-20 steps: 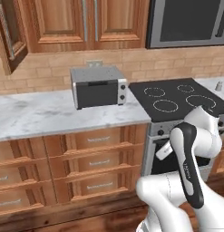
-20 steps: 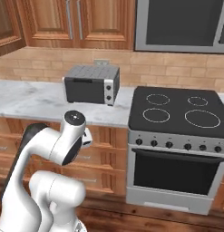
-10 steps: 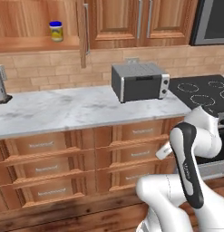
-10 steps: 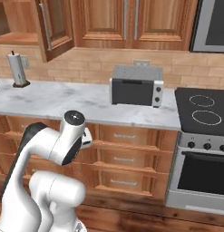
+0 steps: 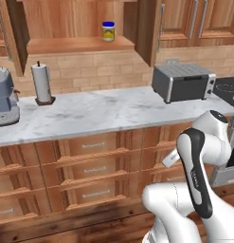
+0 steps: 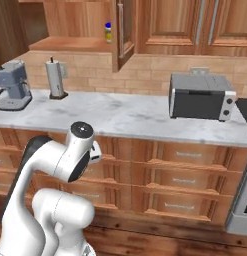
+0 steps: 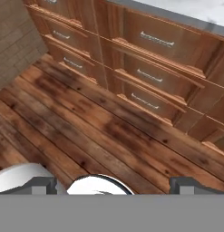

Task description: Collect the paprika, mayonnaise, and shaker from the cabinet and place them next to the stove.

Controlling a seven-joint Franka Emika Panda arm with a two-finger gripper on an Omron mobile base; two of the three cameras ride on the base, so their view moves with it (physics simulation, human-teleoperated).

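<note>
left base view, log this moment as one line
cabinet open | blue-lidded yellowish mayonnaise jar on shelf | arm folded low | tool open, facing floor

mayonnaise | upright (blue lid) | on shelf of open cabinet

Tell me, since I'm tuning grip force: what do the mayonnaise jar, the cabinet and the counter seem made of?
The mayonnaise: likely glass or plastic, yellowish body with a blue lid; too small to tell which. The cabinet: warm-brown wood, with visible grain. The counter: pale marble-like stone, grey veining, smooth look.
</note>
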